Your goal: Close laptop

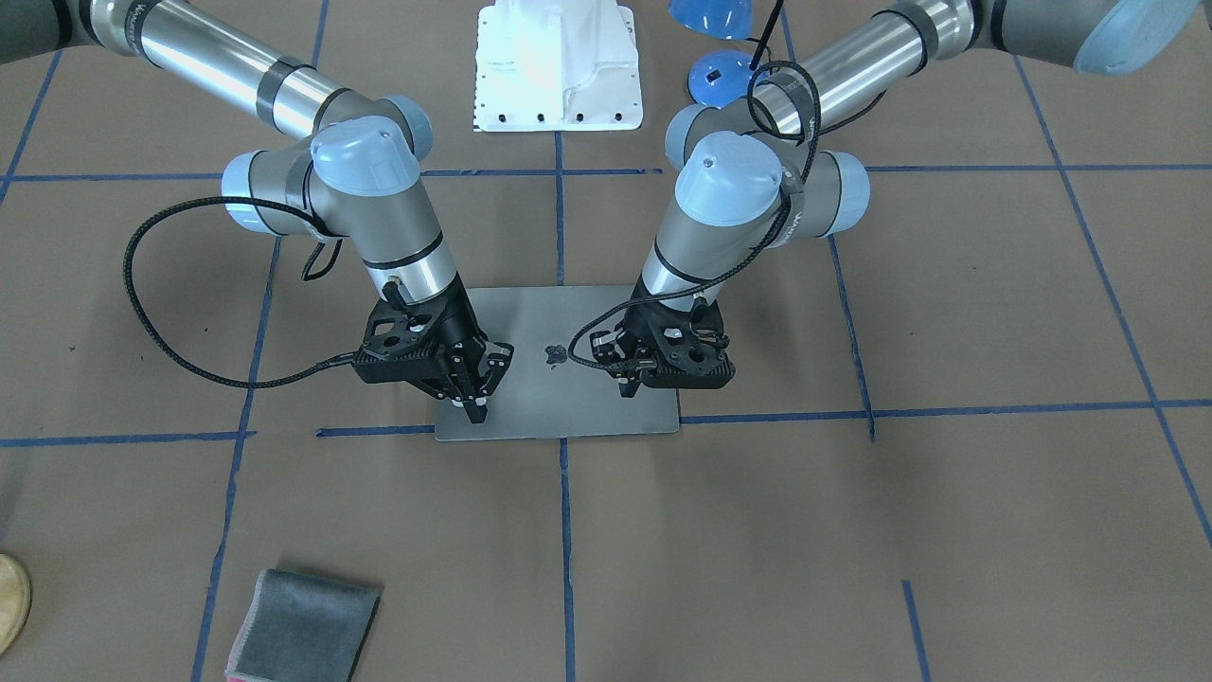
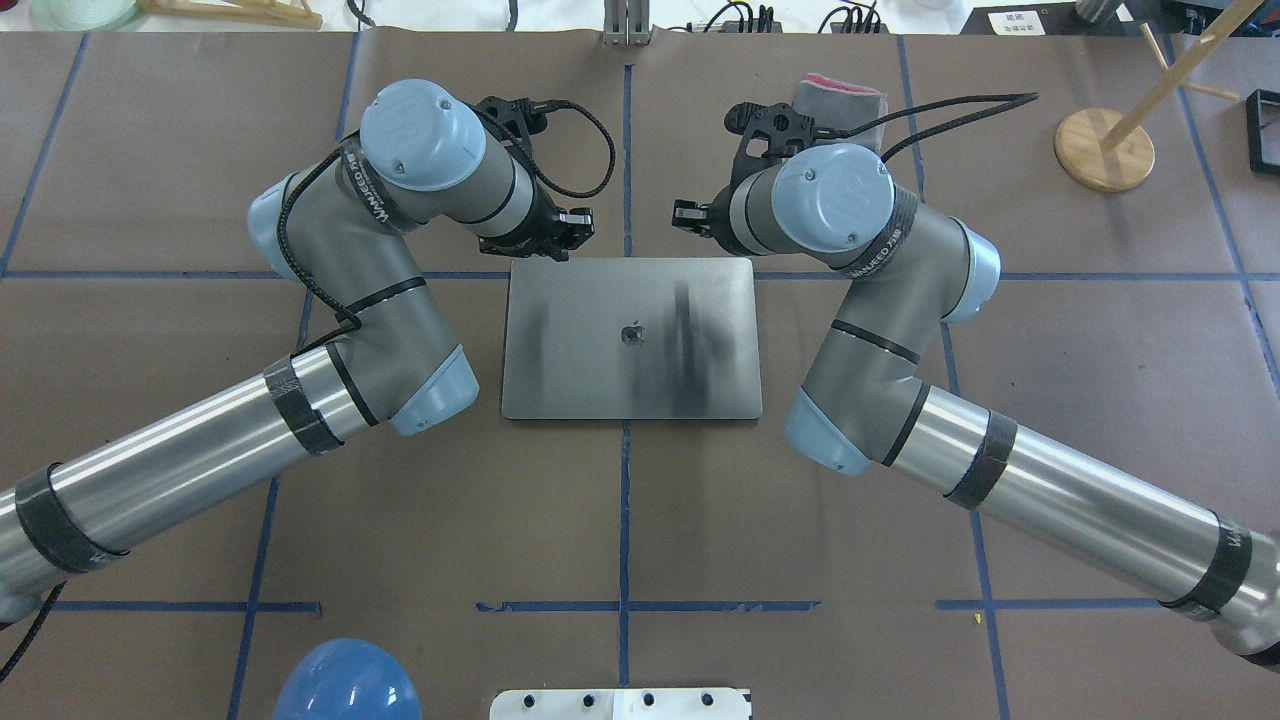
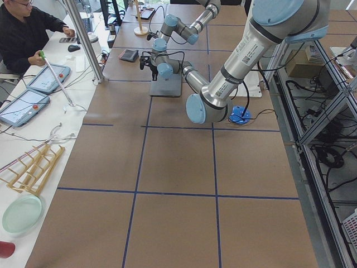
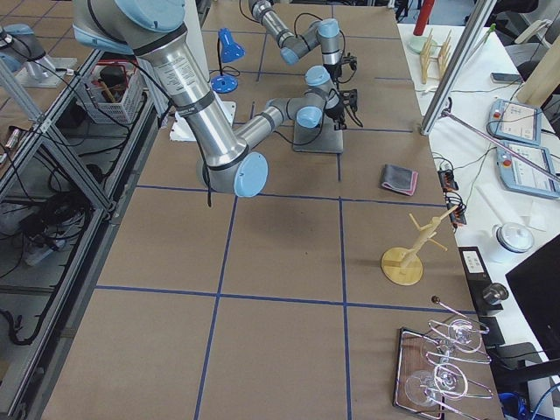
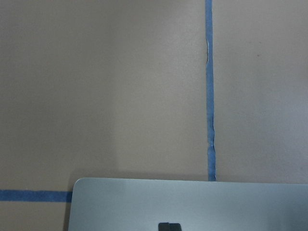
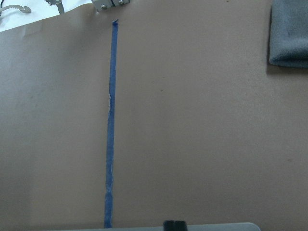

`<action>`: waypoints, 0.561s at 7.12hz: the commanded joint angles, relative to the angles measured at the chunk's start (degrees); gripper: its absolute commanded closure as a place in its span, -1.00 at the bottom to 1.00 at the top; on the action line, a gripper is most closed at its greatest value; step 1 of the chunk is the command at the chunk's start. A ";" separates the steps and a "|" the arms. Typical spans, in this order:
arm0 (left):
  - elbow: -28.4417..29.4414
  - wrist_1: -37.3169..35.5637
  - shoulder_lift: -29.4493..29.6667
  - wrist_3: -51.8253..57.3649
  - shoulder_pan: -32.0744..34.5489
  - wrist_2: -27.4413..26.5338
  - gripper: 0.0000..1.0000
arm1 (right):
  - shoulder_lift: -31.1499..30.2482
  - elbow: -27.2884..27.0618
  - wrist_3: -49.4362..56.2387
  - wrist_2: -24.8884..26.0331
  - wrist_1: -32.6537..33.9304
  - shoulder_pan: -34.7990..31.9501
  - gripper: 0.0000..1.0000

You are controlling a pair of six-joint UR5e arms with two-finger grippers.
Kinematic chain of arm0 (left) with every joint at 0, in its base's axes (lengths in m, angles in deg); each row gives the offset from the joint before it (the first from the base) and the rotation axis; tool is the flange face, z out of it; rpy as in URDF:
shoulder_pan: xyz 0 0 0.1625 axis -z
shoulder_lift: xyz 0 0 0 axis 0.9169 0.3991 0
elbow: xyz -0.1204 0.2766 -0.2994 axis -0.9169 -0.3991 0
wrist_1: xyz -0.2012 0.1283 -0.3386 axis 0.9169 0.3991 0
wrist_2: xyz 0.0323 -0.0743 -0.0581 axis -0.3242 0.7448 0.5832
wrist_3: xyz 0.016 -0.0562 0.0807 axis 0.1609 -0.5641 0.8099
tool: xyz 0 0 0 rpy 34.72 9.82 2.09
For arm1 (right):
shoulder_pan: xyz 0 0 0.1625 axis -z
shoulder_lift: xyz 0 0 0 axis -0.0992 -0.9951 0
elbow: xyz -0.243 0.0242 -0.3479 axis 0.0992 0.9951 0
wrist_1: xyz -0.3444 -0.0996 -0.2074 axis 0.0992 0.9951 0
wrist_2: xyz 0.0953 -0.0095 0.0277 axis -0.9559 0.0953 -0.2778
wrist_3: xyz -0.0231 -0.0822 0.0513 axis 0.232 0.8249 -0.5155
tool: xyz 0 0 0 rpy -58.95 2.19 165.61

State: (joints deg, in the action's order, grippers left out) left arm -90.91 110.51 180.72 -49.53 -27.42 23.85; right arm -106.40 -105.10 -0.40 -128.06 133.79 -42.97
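Note:
The laptop [image 1: 559,409] lies flat on the brown table with its lid down and the apple logo [image 2: 632,334] facing up. It also shows in the overhead view [image 2: 630,380] and along the bottom of the left wrist view [image 5: 202,204]. My right gripper [image 1: 476,405] is shut, its tips at the lid near the edge far from the robot's base. My left gripper [image 1: 630,386] is shut and stands over the same edge beyond the logo. I cannot tell whether the tips touch the lid. Each wrist view shows closed fingertips [image 5: 167,226] at its bottom edge.
A folded grey cloth [image 1: 303,625] lies on the operators' side of the table, also in the right wrist view [image 6: 288,33]. A blue lamp [image 1: 720,74] and the white robot base [image 1: 559,66] stand behind the laptop. A wooden stand [image 2: 1105,148] is at far left in the front view.

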 commanded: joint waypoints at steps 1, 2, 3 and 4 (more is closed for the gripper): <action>3.67 1.02 0.73 0.01 -0.03 0.12 1.00 | 0.66 0.01 -0.22 -2.29 -0.45 -1.30 1.00; 4.99 2.07 0.82 0.01 -0.29 0.21 1.00 | 0.93 -0.25 -0.22 -3.34 -0.45 -1.91 1.00; 5.52 2.08 0.82 0.01 -0.64 0.21 1.00 | 1.02 -0.43 -0.22 -3.88 -0.45 -2.27 1.00; 5.79 2.08 0.65 0.01 -1.61 0.12 1.00 | 1.19 -0.43 -0.22 -4.06 -0.54 -2.44 1.00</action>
State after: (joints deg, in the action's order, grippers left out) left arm -85.73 112.44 181.47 -49.52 -28.17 24.02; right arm -105.42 -105.44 -0.62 -131.64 133.33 -45.07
